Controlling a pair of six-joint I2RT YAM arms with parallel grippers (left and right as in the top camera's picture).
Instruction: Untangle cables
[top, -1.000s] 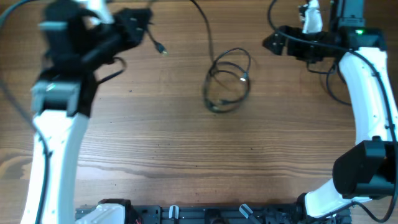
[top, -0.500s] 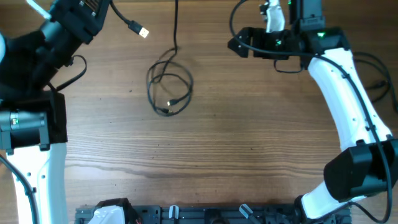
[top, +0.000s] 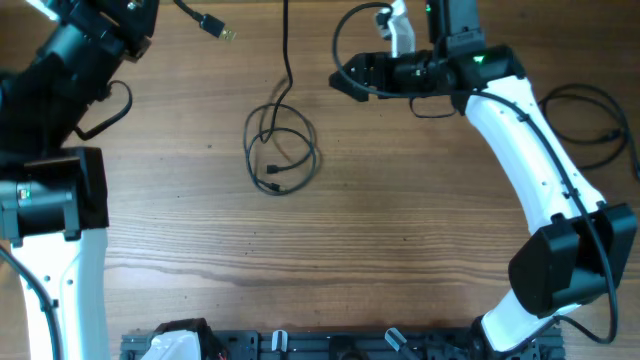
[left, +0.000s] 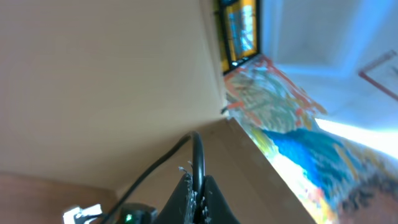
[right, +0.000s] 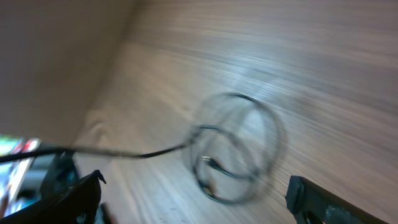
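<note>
The table (top: 400, 250) I'm working at is brown wood, grain running side to side. A loose coil of cables (top: 281, 157) lies on it, back and left of middle. Another black lead (top: 590, 100) loops over by the right edge.

The loose coil of thin black cables (top: 280, 148) has slid toward nine o'clock, and the black right gripper (top: 342, 80) has swung that way too.
</note>
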